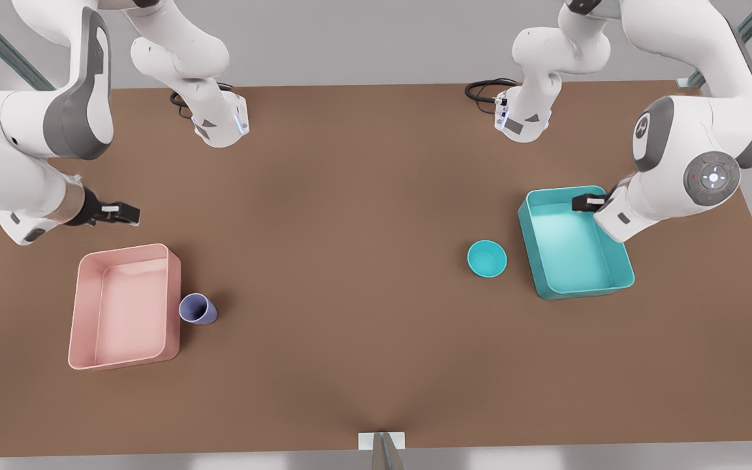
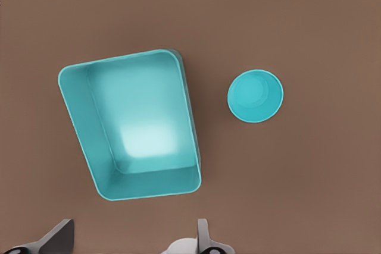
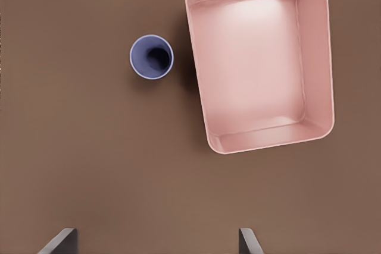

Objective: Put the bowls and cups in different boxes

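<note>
The teal bowl (image 1: 487,258) (image 2: 255,96) stands upright on the table, just on the front view's left of the teal bin (image 1: 527,248) (image 2: 86,123). My left gripper (image 1: 586,202) (image 2: 134,233) hangs open over the far end of that bin, holding nothing. The lavender cup (image 1: 197,309) (image 3: 151,56) stands upright close beside the pink bin (image 1: 125,251) (image 3: 197,75), on its side toward the table's middle. My right gripper (image 1: 129,213) (image 3: 155,239) is open above the table, behind the pink bin, with nothing between its fingers. Both bins have nothing in them.
The brown table (image 1: 350,261) spreads wide between the two bins. The arm bases (image 1: 219,124) (image 1: 523,121) with black cables stand at the back edge. A small bracket (image 1: 381,444) sits at the middle of the front edge.
</note>
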Controlling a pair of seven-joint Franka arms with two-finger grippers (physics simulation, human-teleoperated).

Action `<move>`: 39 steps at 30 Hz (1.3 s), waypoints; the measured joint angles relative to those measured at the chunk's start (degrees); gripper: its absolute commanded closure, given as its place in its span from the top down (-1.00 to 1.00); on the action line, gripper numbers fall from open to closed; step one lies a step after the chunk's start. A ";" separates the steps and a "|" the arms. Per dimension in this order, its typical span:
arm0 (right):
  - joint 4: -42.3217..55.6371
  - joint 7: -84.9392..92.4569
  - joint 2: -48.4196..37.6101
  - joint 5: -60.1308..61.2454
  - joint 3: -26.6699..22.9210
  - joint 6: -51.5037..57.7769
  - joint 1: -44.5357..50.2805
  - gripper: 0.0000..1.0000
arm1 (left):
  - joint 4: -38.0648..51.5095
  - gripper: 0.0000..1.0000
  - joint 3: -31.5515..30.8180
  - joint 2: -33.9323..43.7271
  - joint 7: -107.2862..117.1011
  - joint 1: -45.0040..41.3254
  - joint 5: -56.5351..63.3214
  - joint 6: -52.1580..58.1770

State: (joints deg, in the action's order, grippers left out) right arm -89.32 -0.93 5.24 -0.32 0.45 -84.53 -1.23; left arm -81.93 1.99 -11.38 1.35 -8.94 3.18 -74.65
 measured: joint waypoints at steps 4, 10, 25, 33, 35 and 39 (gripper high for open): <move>0.06 -0.11 1.02 -0.02 0.03 -2.26 -0.08 1.00 | -0.62 1.00 0.12 -3.86 0.85 -3.02 0.81 -2.84; 4.13 -0.68 16.43 -1.08 0.06 -9.73 9.76 1.00 | -9.65 1.00 -0.01 -16.42 2.94 -18.27 4.82 -18.59; -1.66 -3.75 27.24 -1.22 -0.62 -30.83 9.94 1.00 | -30.15 1.00 -1.17 -16.99 10.24 -23.36 7.81 -50.32; -2.03 -4.65 30.64 -1.18 -0.62 -32.81 9.75 1.00 | -32.30 -0.36 -1.05 -19.94 14.96 -23.37 9.69 -53.22; -2.03 -4.82 31.15 -1.16 -0.62 -33.01 9.74 1.00 | -32.21 -0.57 -1.04 -19.70 16.91 -23.34 10.92 -53.29; -2.10 -5.11 32.27 -1.16 -0.64 -33.21 9.30 1.00 | -31.11 -0.57 -1.03 -17.95 19.65 -23.42 10.79 -51.92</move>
State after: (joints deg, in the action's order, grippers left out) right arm -91.42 -6.04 37.51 -1.47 -0.19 -117.74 8.07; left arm -113.03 0.96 -29.33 21.00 -32.36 13.97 -126.56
